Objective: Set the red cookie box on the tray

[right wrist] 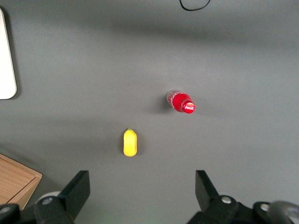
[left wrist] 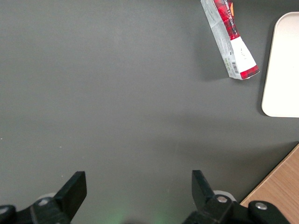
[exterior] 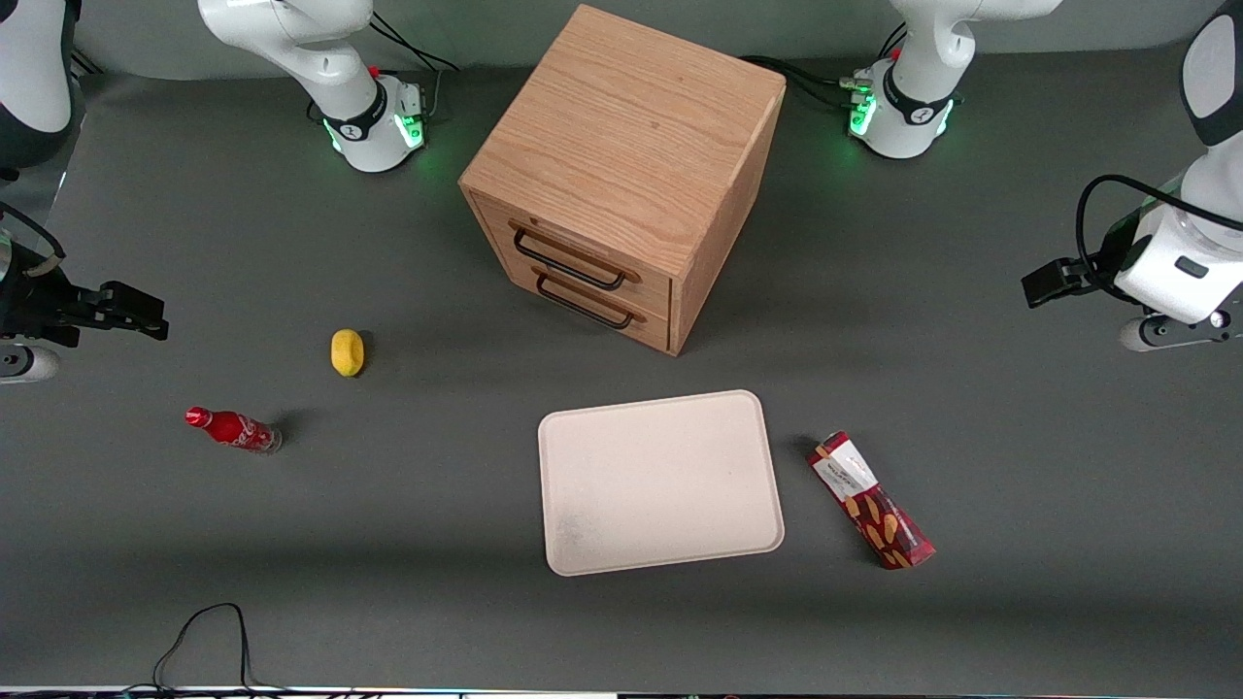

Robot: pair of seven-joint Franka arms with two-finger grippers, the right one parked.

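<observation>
Handling, front view: box (exterior: 870, 499) looks like a light, stiff cardboard carton, long and narrow; I judge a grip across its narrow width near the middle best, since squeezing hard could dent the walls.
Front view, box: lies flat on the grey table (exterior: 1020, 466), just beside the tray (exterior: 660, 482) on the working arm's side, not touching it, angled to the tray's edge.
Front view, tray: flat, cream, matte, rounded corners, low rim, bare; nearer the camera than the wooden cabinet (exterior: 621, 175).
Front view, gripper (exterior: 1044, 282): high toward the working arm's end of the table, well apart from the box.
Front view, others: red bottle (exterior: 233, 429) and yellow lemon (exterior: 347, 351) toward the parked arm's end.
Wrist view, gripper (left wrist: 138, 191): fingers spread wide, holding nothing, over bare table.
Wrist view, box (left wrist: 230, 38): glossy dark-red print, white label end nearest the tray (left wrist: 282, 65).
</observation>
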